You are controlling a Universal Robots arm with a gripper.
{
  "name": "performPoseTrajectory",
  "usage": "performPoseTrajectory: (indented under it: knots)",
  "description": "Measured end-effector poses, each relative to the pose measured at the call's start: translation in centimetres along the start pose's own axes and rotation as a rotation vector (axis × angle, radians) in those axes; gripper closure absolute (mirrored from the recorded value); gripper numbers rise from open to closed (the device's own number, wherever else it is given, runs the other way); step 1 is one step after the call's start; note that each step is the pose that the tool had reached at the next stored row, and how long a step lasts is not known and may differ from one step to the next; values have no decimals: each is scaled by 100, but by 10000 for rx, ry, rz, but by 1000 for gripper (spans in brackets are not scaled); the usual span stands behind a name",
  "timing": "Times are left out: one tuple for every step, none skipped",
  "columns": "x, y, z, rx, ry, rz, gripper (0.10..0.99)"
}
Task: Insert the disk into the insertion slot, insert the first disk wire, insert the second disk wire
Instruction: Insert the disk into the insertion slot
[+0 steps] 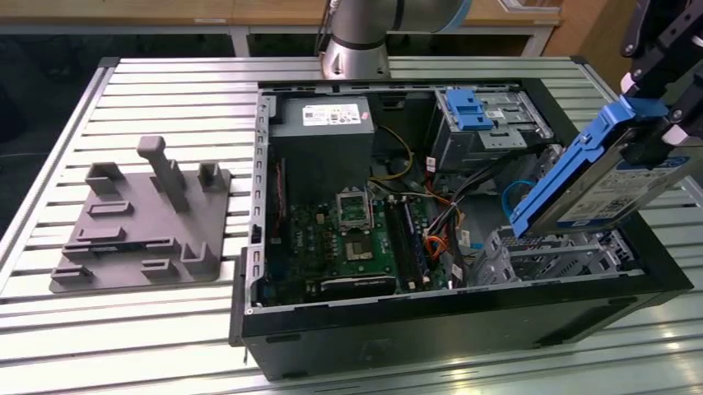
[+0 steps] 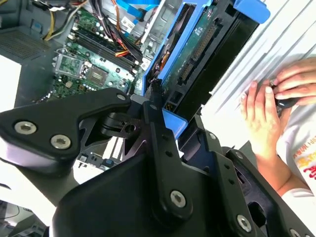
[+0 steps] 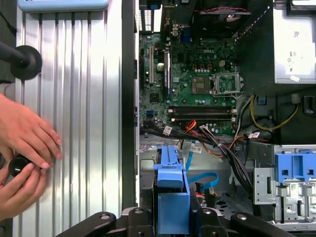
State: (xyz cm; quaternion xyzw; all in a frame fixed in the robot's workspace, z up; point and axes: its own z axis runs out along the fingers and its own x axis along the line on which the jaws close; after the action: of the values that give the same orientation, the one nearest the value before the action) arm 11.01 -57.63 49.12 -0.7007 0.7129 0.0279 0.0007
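Over the insertion slot (image 1: 555,257), a small grey perforated metal cage: black gripper (image 1: 657,132) clamped on the tilted, blue-framed silver-grey disk (image 1: 593,185). Disk not seated; both wire steps judged undone.

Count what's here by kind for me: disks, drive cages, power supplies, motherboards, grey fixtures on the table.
Disks: 1, the disk, held in the gripper
Drive cages: 2, the insertion slot and the larger bay
Power supply: 1
Motherboard: 1
Grey fixture: 1
Total: 6
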Motion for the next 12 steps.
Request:
performPoseTrajectory:
  knots:
    - [3, 0, 0, -1, -66, -2, 725]
    - [6, 0, 0, -3, -149, -5, 725]
    - [10, 0, -1, -4, -225, -9, 725]
    - [14, 0, 0, -5, -292, -11, 725]
    - [17, 0, 0, -6, -354, -14, 725]
    - [22, 0, -1, -8, -412, -16, 725]
    - [25, -1, -1, -9, -460, -18, 725]
    - [27, -1, -1, -9, -486, -19, 725]
    - [29, -1, -2, -9, -499, -19, 725]
    - [28, -1, -2, -9, -502, -19, 725]
    - [28, -1, -1, -9, -505, -20, 725]
    - [28, -1, -1, -9, -506, -19, 725]
